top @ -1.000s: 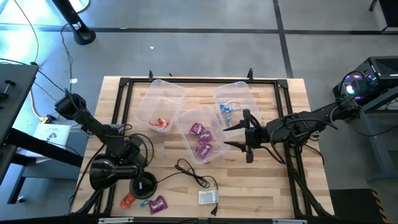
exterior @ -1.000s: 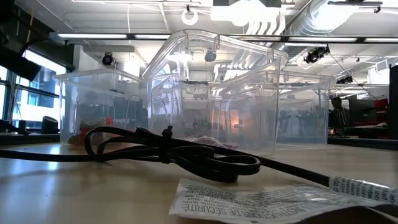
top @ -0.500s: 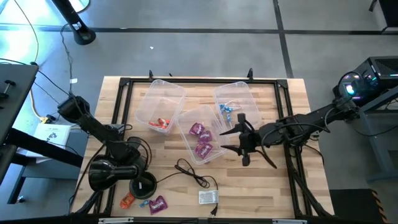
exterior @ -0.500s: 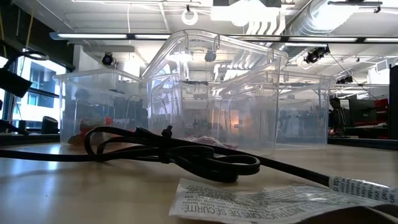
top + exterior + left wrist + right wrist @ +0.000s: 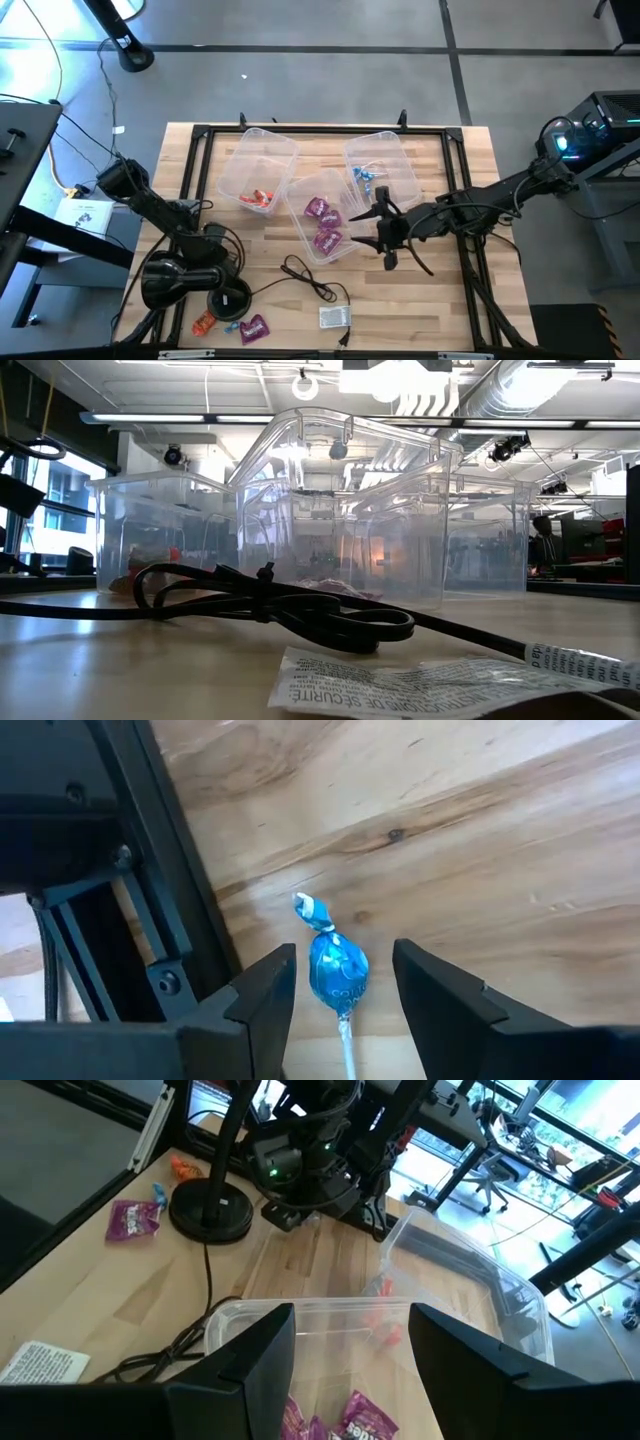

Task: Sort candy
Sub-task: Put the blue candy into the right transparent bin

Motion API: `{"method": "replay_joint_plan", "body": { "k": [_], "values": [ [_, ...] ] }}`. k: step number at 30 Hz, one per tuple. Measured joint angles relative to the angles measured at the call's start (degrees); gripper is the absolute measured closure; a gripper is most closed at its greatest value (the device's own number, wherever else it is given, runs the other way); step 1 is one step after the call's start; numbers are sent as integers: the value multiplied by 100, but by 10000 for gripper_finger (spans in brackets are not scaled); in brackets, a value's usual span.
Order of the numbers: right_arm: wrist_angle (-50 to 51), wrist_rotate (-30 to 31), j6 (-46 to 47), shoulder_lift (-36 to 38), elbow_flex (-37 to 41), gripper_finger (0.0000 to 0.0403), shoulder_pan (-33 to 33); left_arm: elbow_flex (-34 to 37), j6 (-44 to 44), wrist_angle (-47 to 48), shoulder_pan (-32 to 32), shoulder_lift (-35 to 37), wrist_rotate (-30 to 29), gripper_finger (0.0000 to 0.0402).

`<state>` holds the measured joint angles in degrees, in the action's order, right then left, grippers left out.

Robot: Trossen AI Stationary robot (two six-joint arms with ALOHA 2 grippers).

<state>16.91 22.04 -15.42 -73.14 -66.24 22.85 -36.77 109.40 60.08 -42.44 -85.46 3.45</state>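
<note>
Left wrist view shows the left gripper (image 5: 340, 982) with fingers open astride a blue candy (image 5: 336, 971) lying on the desk (image 5: 480, 840), not yet pinched. It looks light, crinkly and slippery, so I'd grip its round body, not the twisted tail. Right gripper (image 5: 350, 1342), fingers open and empty, hovers by the middle bin (image 5: 322, 225).

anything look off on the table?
Three candies still lie loose on the bare wood at the near left corner: an orange one, a blue lollipop between the left gripper's open fingers, and a purple pack. A black cable sprawls in front of the clear bins. Nothing spilled or damaged.
</note>
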Motion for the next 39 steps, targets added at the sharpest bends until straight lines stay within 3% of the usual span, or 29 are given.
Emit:
{"method": "replay_joint_plan", "body": {
  "k": [6,14,18,25,32,39],
  "values": [
    [1,2,10,0,0,210,0,9,-99,-96,-2,8,55,249],
    [2,2,37,0,0,210,0,-11,-414,-184,-7,10,72,355],
    [0,4,25,0,0,210,0,-206,-764,-211,-16,-10,-213,355],
    [-87,4,7,0,0,210,0,-1166,-1260,801,11,-1,-1291,355],
    [-138,4,35,0,0,210,1,-1874,-934,3029,65,4,-2734,355],
    [-159,6,39,2,0,210,1,-1924,-1290,2967,620,223,-3973,355]
  ]
}}
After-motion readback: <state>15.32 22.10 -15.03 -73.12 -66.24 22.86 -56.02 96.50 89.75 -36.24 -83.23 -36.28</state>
